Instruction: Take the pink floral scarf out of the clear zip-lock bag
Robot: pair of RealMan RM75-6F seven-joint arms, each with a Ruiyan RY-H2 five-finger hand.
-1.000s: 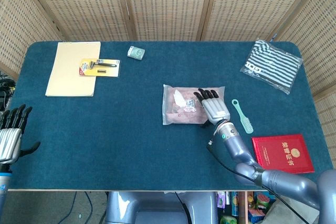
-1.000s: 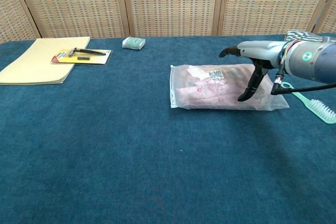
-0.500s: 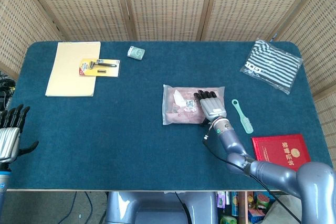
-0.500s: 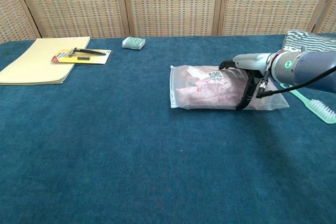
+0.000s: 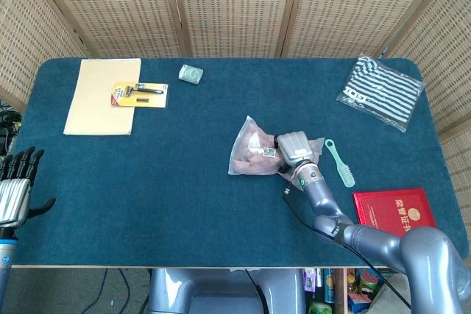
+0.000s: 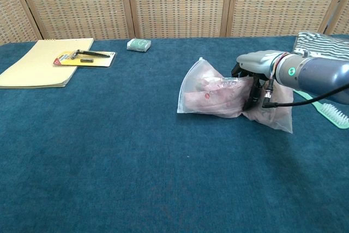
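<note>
Right hand (image 5: pixel 296 146) clenched around crumpled zip-lock bag (image 6: pixel 212 94); left hand (image 5: pixel 13 190) empty, fingers spread.

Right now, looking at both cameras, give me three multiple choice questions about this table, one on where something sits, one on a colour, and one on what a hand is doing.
1. Where does the razor pack lie?
A. on the yellow notepad
B. on the red booklet
C. inside the clear bag

2. What colour is the brush beside the bag?
A. orange
B. mint green
C. black

3. What is the right hand doing?
A. hovering open above the table
B. resting on the striped cloth
C. gripping the clear bag, bunching it up

Answers:
1 A, the razor pack overlaps the yellow notepad at the far left.
2 B, the brush is pale mint green.
3 C, the right hand has closed on the clear zip-lock bag, which is crumpled and partly raised, the pink floral scarf inside it.
</note>
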